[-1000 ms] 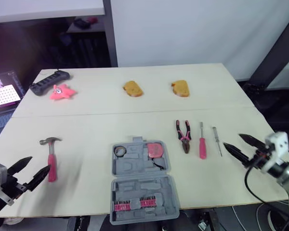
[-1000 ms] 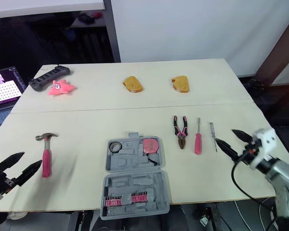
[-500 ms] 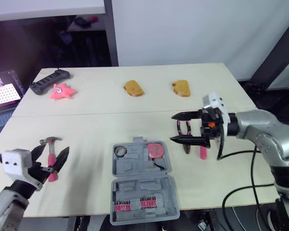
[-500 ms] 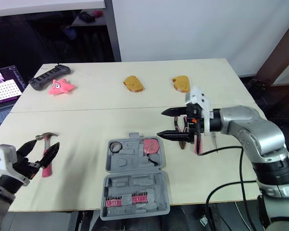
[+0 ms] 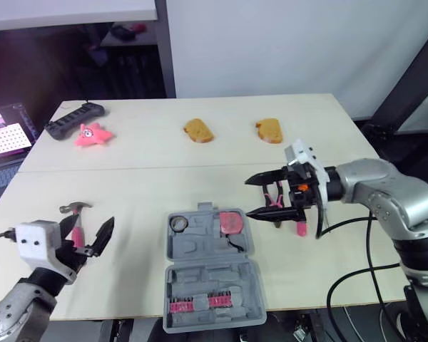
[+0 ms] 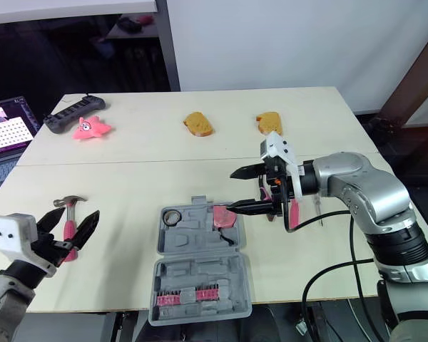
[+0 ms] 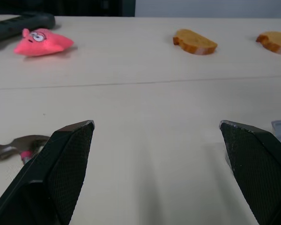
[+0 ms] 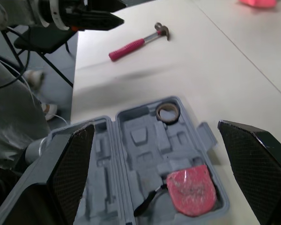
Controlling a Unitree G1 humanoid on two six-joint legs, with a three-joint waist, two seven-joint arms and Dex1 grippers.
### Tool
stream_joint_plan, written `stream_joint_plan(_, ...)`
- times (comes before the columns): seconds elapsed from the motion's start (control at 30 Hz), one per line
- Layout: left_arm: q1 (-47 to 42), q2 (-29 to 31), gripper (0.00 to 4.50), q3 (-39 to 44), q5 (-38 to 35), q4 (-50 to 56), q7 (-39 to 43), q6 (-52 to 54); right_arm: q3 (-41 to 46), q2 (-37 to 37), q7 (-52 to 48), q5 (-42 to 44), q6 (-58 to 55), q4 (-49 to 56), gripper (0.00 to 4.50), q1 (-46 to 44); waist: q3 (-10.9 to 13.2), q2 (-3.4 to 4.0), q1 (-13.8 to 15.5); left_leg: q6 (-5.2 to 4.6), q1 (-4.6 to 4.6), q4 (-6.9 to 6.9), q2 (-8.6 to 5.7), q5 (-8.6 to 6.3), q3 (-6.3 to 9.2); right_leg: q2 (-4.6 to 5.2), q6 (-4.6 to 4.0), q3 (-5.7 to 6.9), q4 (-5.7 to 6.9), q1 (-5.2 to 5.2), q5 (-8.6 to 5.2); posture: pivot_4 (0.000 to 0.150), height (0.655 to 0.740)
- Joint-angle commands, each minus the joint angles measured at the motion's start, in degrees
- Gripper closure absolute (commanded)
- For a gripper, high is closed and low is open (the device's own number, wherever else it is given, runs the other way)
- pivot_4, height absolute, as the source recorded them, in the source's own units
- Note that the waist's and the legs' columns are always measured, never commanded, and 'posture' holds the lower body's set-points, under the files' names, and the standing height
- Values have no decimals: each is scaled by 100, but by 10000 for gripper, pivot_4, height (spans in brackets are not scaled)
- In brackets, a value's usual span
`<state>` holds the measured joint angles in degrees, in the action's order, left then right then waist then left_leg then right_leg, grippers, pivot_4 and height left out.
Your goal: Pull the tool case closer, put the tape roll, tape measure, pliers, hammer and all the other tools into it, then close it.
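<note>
1. The right tool (image 5: 247, 196) is released: its two black, pointed fingers are spread wide and hold nothing. It hangs above the surface (image 5: 128, 185), just past the far right corner of the tool case (image 5: 207, 274).
2. The pliers (image 5: 275, 200), with pink-and-black handles, lie flat right behind those fingers. A screwdriver (image 5: 300, 226) with a pink handle lies beside them, on the robot's right.
3. The left tool (image 6: 80, 214) is also released, with its fingers (image 7: 70, 159) wide apart. Their inner pads show a fine cross-hatched texture.
4. The hammer (image 6: 69, 202) lies on the surface next to the left tool. It has a grey metal head and a slim pink handle, and nothing grips it.
5. The tool case is grey moulded plastic. It lies open and flat near the front edge, between the two arms.
6. In the far half of the case, the tape roll (image 5: 178, 224) is a small dark ring in a recess. The tape measure (image 5: 230, 221) is rounded and pink.
7. In the near half of the case is a pink strip of bits (image 5: 200, 305).
8. The surface is pale, smooth board with a seam running across it.
9. Beyond the seam lie two brown bread-shaped pieces (image 5: 198, 131). A pink starfish toy (image 5: 93, 135) lies there too, touching a black power strip (image 5: 73, 118).
</note>
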<state>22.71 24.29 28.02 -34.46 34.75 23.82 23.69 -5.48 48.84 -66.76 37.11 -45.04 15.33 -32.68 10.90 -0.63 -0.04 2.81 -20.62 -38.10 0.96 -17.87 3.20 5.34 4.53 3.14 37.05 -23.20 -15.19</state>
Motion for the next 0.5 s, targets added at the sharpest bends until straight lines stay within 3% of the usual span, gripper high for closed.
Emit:
stream_joint_plan(0.03,-254,371,0,-28,-157,-37,385,50,285,189,161,-22,-63,304,256,119,0,0,24,0,0,0,0,0,-1,0,-6,0,0,-1,-3,1500,7400)
stream_joint_plan(0.2,-968,1510,0,-438,-455,-80,1539,393,614,359,610,-132,-54,808,256,781,2,-2,92,0,-9,0,0,0,3,-1,-7,3,-1,-5,-4,1500,7400)
stream_joint_plan(0.37,-2597,2865,0,-1273,-1328,-178,3060,1200,1277,319,1547,-330,-207,1664,256,1952,3,1,76,1,-50,-9,-3,0,8,-2,-3,2,-4,-30,-1,1500,7400)
stream_joint_plan(0.5,-3867,3275,0,-2010,-1289,-718,3874,1417,1778,-5,2368,-287,-539,2325,256,2895,2,14,46,1,-66,-11,-4,1,21,-10,11,2,-5,-40,6,1500,7400)
